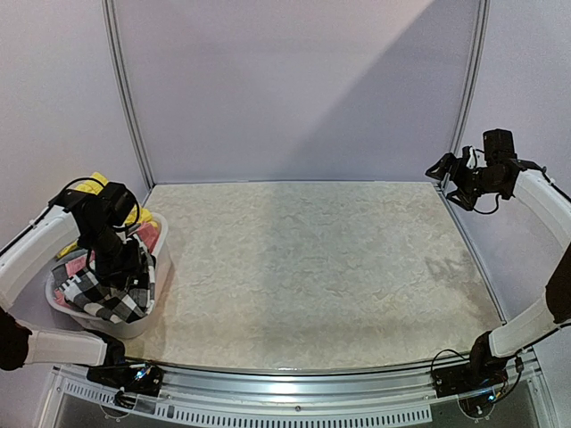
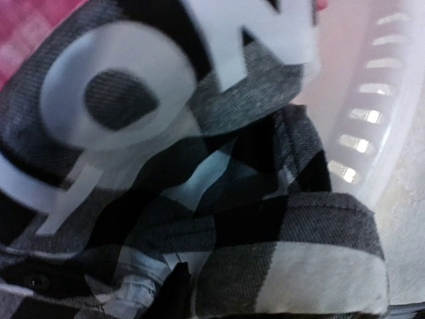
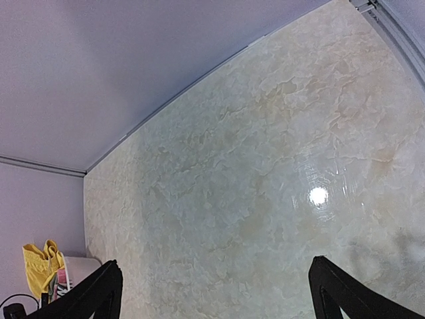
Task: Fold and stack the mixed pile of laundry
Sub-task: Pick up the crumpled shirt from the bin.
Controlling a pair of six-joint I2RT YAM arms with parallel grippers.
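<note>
My left claw [image 1: 128,275] sat on checked shirt [image 1: 107,299] at 9 o'clock, grip unreadable; lettering [image 2: 113,100] showed only on wrist cam. My right claw [image 3: 214,266] gaped.

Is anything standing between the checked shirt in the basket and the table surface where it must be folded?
Only the wall of the white basket, which surrounds the checked shirt; the shirt must rise over it. On the table beyond, nothing visible blocks the way.
</note>
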